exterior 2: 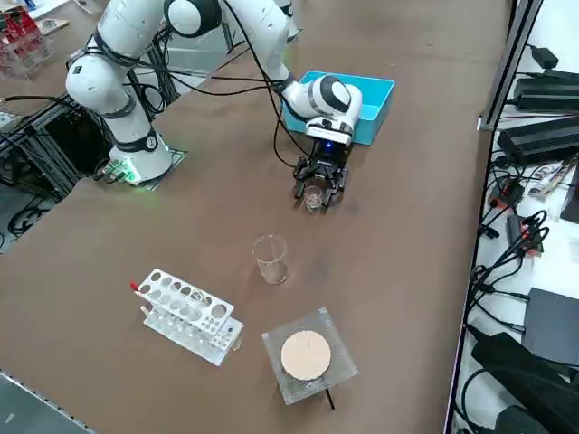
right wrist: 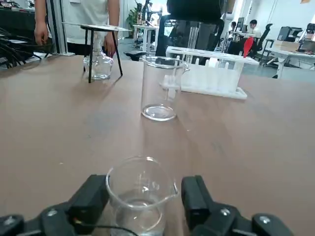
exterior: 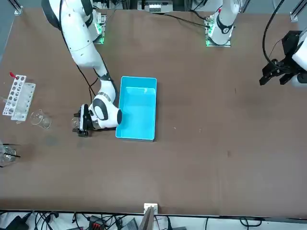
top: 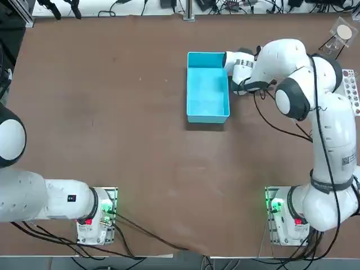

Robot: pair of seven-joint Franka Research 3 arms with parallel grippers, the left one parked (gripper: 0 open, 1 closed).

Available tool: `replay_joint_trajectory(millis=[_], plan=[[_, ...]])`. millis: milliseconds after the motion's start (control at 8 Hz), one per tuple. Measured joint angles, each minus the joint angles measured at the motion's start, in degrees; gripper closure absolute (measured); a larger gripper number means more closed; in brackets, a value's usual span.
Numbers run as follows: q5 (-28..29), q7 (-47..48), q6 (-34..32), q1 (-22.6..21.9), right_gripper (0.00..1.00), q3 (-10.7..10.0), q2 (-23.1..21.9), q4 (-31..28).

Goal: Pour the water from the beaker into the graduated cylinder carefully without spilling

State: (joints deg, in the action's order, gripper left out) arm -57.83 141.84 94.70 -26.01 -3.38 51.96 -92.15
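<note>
Item 1: R gripper [right wrist: 144,191], jaws apart, one finger each side of beaker [right wrist: 139,212]; no firm grip shown, a gap visible at the spout side.
Item 2: beaker, small, clear, w/ spout [right wrist: 175,191]; upright on table [exterior 2: 204,244], between the fingers. Some liquid seems to lie low in it; exact level can't be told.
Item 3: cyl. [right wrist: 160,91], clear, wide-mouthed, the taller vessel; upright, beyond beaker, apart from it, nr. rack [right wrist: 211,78].

Risks, as judged:
(a) Off-centre close. Cause: beaker nearer one finger than the other; first contact may shove or rock it, slopping water.
(b) Bad seat. Cause: spout faces a finger; a pad landing on the lip may twist beaker or foul the pour.
(c) Slip or crack. Cause: smooth curved glass; too light a squeeze lets it slide, too hard may break it.
(d) Knock. Cause: low carry; beaker base or a finger could hit cyl. rim.
(e) Spill at pour. Cause: spout not over cyl. mouth, or tilt too fast; clear glass makes the edge hard to judge.
</note>
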Motion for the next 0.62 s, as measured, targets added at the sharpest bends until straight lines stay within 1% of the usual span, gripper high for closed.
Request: replay_joint_trajectory(millis=[125,250,375,500,625], plan=[[0.03,0.02,-0.07,0.0,0.11,0.0,0.0,0.0],[0.05,0.04,-0.14,-0.02,0.26,0.0,0.0,0.01],[0.1,0.1,-0.2,-0.02,0.33,0.0,0.0,0.01],[0.11,0.14,-0.34,-0.04,0.39,0.0,-0.01,0.02],[0.11,0.15,-0.36,-0.04,0.39,0.0,-0.01,0.02]])
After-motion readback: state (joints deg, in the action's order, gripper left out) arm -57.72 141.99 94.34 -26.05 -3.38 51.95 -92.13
